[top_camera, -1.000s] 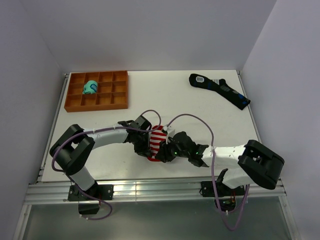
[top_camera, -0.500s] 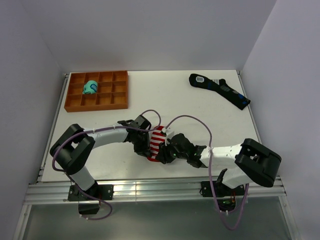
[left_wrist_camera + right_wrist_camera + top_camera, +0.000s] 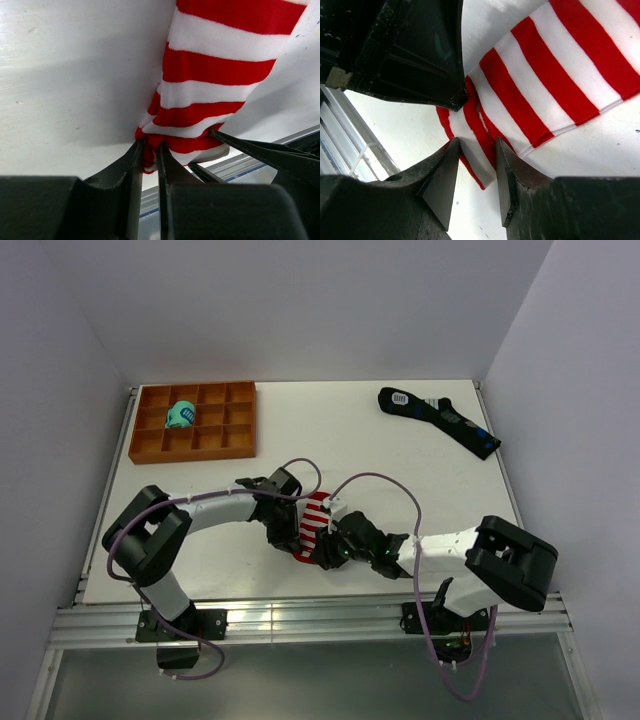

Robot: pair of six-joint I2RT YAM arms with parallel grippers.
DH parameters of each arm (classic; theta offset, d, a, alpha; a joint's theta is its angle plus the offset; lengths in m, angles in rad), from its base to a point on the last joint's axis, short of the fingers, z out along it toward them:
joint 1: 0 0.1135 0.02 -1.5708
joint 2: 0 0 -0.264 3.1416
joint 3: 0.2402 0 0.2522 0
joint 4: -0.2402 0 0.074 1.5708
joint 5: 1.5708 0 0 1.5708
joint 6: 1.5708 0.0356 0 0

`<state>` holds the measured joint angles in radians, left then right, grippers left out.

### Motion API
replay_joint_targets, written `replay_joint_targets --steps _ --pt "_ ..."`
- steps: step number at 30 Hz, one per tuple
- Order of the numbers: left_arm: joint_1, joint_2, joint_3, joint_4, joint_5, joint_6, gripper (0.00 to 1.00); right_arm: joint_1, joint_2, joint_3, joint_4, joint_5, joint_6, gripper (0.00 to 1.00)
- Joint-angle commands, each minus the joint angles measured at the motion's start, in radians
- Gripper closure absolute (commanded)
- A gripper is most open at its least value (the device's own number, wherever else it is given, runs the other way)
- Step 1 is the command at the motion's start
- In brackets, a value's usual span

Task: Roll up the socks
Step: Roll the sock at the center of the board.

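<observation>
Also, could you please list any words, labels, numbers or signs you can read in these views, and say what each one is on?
No text can be read in any view.
On the black sock, a white label: its marks are too small to read.
On the teal bundle: white marks, too small to read.
On the striped socks: stripes only, no lettering in view.

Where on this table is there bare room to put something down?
Free: far middle of the table, between the tray and the black sock; the right side nearer than that sock. Crowded: near centre, where left gripper and right gripper meet on the striped socks.
</observation>
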<state>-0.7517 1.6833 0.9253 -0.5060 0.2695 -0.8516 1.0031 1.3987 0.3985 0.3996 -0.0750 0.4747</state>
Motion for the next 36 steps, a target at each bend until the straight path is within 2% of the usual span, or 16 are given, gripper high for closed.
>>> replay_joint_targets --steps 1,24,29,36 --pt "0.012 0.029 0.018 -0.039 -0.056 0.031 0.99 0.020 0.025 -0.012 0.008 0.053 0.019 0.58" --pt "0.031 0.053 0.035 -0.049 -0.044 0.039 0.99 0.063 0.050 -0.136 0.113 0.193 0.157 0.57" --pt "0.029 0.055 0.027 -0.045 -0.041 0.040 0.99 0.061 -0.044 -0.075 0.012 0.198 0.121 0.50" --pt "0.029 0.058 0.033 -0.054 -0.038 0.052 0.99 0.060 -0.164 0.022 -0.137 0.231 0.030 0.49"
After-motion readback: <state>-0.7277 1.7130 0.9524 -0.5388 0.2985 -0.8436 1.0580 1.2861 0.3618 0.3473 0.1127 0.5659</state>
